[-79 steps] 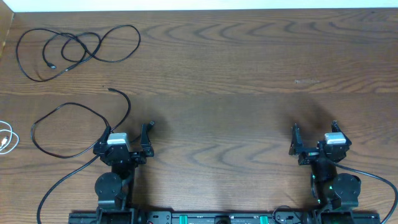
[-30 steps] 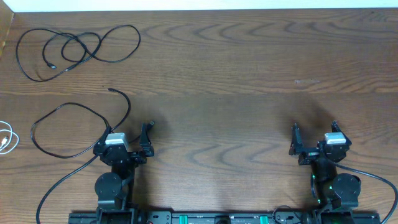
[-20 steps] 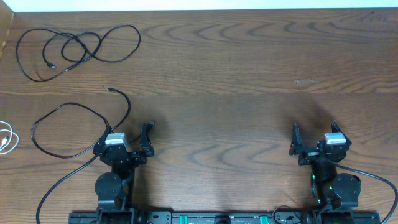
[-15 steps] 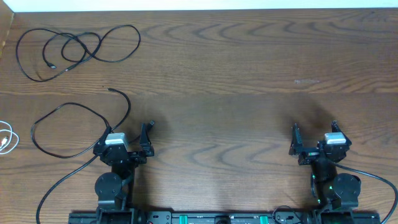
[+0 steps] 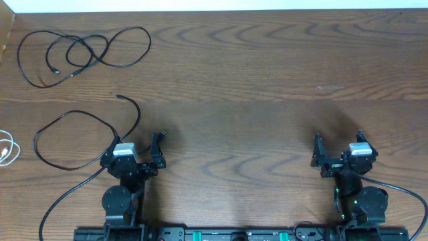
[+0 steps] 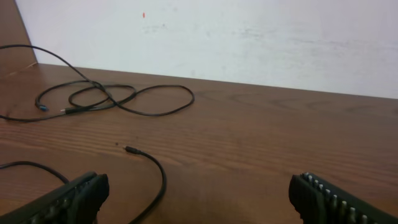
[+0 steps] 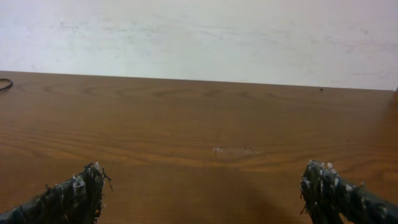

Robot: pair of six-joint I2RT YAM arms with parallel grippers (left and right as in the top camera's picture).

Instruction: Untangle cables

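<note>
One black cable (image 5: 83,50) lies in loose overlapping loops at the table's far left corner, also seen in the left wrist view (image 6: 124,99). A second black cable (image 5: 67,137) forms a single loop nearer the front left, its plug end (image 6: 130,150) pointing away. It curves down just inside the left finger (image 6: 74,199) of my left gripper (image 5: 139,138), which stands open above the wood and holds nothing. A white cable (image 5: 7,150) shows partly at the left edge. My right gripper (image 5: 338,136) is open over bare wood (image 7: 202,193), far from all the cables.
Thick black cords run from beside both grippers, the left one (image 5: 67,194) toward the front left and the right one (image 5: 401,191) toward the right edge. A white wall (image 6: 249,37) borders the table's far edge. A pale scuff (image 7: 230,149) marks the wood.
</note>
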